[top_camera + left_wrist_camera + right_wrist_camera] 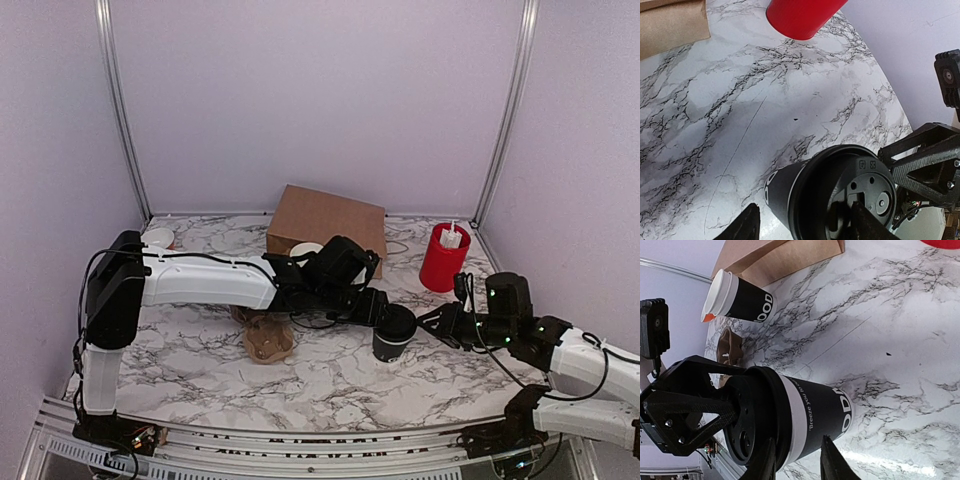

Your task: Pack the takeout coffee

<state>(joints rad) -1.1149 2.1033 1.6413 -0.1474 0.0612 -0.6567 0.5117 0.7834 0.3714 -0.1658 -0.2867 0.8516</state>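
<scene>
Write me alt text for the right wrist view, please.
A black lidded coffee cup fills the foreground on a marble table, the left gripper at its lid, the right gripper beside it. Behind: a white-rimmed cup and a brown bag.

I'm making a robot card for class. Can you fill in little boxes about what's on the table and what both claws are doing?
Coffee: black lidded cup, upright, mid-table
Left gripper: open, one finger over the lid, one beside the cup
Right gripper: fingers apart, close against the cup; touch unclear
Bag: brown paper bag at the back
Spare cup: white-topped black cup beside the bag
Red cylinder: back right
Packed: not yet, cup stands outside the bag
</scene>
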